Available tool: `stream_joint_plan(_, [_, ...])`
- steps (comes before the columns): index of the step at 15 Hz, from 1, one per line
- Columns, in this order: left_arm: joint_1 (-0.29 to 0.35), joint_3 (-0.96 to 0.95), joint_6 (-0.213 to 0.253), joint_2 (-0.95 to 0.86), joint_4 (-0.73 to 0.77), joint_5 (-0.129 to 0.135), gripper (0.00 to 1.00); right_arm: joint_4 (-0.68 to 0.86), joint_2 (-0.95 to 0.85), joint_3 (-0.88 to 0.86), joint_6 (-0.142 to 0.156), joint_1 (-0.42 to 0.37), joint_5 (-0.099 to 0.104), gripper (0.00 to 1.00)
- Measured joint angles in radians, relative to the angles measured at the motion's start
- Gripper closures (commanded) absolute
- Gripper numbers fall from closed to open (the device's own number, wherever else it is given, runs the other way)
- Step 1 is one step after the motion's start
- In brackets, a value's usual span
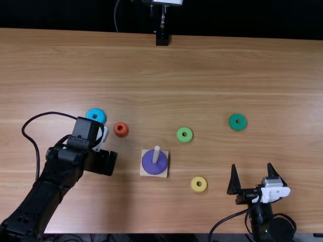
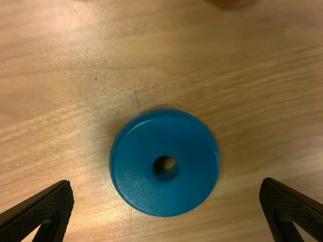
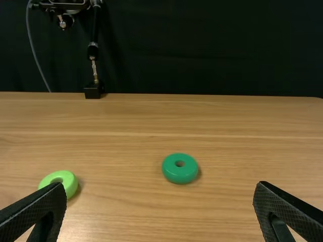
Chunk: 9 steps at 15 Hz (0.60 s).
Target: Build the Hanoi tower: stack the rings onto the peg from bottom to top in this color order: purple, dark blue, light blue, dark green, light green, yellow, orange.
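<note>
Left gripper (image 2: 166, 186) is spread wide, pinching nothing, with the dark blue ring (image 2: 146, 181) lying flat on the surface (image 2: 282, 101) between its fingers and not touching either one. From the top view, looks to me like that spot is roughly nine o'clock from the peg (image 1: 156, 153), right under the arm. Progress-wise it's early days: one ring of seven is on, the purple ring (image 1: 148, 164), seated around the peg on its square base (image 1: 164, 173). So that's the correct bottom piece, and six are left. Dark blue is next in the order, so I'd say the job right now is lining up to grab it. The gripper would need to close evenly on both sides, lift, then carry it over and get the hole onto the peg. My worry would be the ring catching on the peg tip if it's off centre. Going further out, still measuring from the peg: the orange ring (image 1: 116, 132) is at ten o'clock, with the light blue ring (image 1: 90, 114) beyond it on about the same line. The light green ring (image 1: 180, 137) is near two, the dark green ring (image 1: 232, 124) also around two but farther off, and the yellow ring (image 1: 195, 188) sits at four. Right gripper (image 1: 252, 166) is just past three o'clock, fingers well apart, holding nothing.
</note>
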Motion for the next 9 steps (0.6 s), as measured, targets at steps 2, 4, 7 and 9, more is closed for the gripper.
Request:
stream_joint_plan(2, [0.0,0.0,0.001,0.035,0.02,0.0,0.0,0.0,0.0,0.0,0.0,0.0,0.0,0.0])
stream_joint_plan(4, [0.0,0.0,0.002,0.047,0.044,0.0,0.0,0.0,0.0,0.0,0.0,0.0,0.0,0.0])
stream_joint_plan(7, [0.0,0.0,0.001,0.049,0.058,0.0,0.0,0.0,0.0,0.0,0.0,0.0,0.0,0.0])
stream_joint_plan(9, [0.0,0.0,0.0,0.08,0.06,0.0,0.0,0.0,0.0,0.0,0.0,0.0,0.0,0.0])
